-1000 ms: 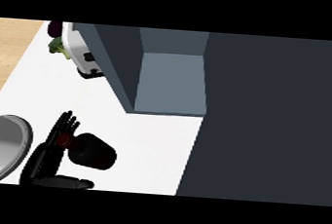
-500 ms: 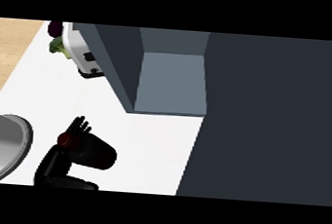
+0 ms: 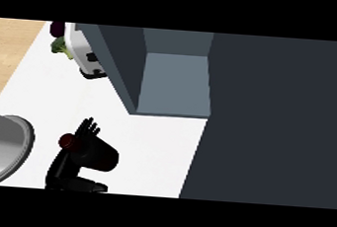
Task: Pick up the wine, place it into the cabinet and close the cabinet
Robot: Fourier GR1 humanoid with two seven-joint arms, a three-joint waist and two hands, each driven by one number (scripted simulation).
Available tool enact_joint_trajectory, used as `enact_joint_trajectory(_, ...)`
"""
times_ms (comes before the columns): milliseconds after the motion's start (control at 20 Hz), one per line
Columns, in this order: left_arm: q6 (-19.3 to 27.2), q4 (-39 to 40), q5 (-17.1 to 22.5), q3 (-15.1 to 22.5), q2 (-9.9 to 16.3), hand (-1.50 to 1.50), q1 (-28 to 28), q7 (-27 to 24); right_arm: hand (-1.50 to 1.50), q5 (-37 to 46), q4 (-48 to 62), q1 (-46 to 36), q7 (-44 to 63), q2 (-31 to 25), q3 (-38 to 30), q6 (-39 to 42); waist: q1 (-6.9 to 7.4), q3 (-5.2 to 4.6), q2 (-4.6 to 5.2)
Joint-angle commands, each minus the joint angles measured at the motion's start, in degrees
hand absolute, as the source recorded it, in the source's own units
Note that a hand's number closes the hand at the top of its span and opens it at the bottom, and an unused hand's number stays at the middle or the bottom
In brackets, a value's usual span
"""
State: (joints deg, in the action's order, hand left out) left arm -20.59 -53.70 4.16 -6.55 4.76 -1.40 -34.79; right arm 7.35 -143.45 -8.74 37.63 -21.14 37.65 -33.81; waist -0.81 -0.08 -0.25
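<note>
- I see one robot hand (image 3: pixel 81 151), low on the left side of the head view, over the white bench (image 3: pixel 155 144). Which arm it belongs to I cannot tell from this view; by position I take it for the left.
- The wine (image 3: pixel 95 155) is a dark bottle lying on the bench at that robot hand, not yet held. Its reddish cap shows at the hand's left edge; the dark body runs out to the right.
- State of the robot hand: fingers extended beside the wine, not closed on it, fingertips pointing up-view toward the cabinet.
- No second robot hand shows.
- Key relation: the cabinet (image 3: pixel 173 81) lies up-view and to the right of the wine, with bare bench between them. The bottle's long axis runs roughly left to right, across the line of approach.
- The cabinet stands open. Its grey floor shows bare; I see nothing in it.
- A large dark panel (image 3: pixel 273 123) fills the right side. I judge it to be the cabinet door, but cannot confirm.
- A grey rounded object (image 3: pixel 1 148) sits at the left edge, just beside the robot hand.
- A white appliance (image 3: pixel 88 55) and something green (image 3: pixel 59 46) stand left of the cabinet, well apart from the wine.
</note>
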Motion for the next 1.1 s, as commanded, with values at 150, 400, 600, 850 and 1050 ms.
enact_joint_trajectory(150,-1.38,0.42,3.46,-1.81,-0.19,1.50,-3.56,2.80,-1.50,5.92,-12.51,4.05,3.93,-4.10,0.50,0.52,-0.21,0.05,-0.09)
enact_joint_trajectory(400,1.83,3.76,-1.59,0.16,-1.06,1.50,-2.51,-5.58,-1.50,5.52,-13.30,2.43,6.57,-3.85,-0.19,-0.84,-0.20,-0.03,-0.05)
enact_joint_trajectory(600,4.54,3.91,-2.14,-0.80,-0.85,1.50,-4.08,-7.68,-1.50,4.43,-12.68,7.10,-0.09,-5.53,1.28,-0.50,-0.34,0.06,-0.02)
enact_joint_trajectory(850,0.91,3.67,0.48,-3.13,3.20,1.50,-5.55,-6.08,-1.50,6.90,-12.10,6.19,1.15,-4.91,3.38,-2.24,-0.18,0.01,-0.07)
enact_joint_trajectory(1050,-1.09,8.27,-0.85,-2.14,3.41,1.50,-6.78,-10.00,-1.50,6.80,-7.01,7.16,-4.38,-3.26,5.21,-2.57,0.17,0.05,0.10)
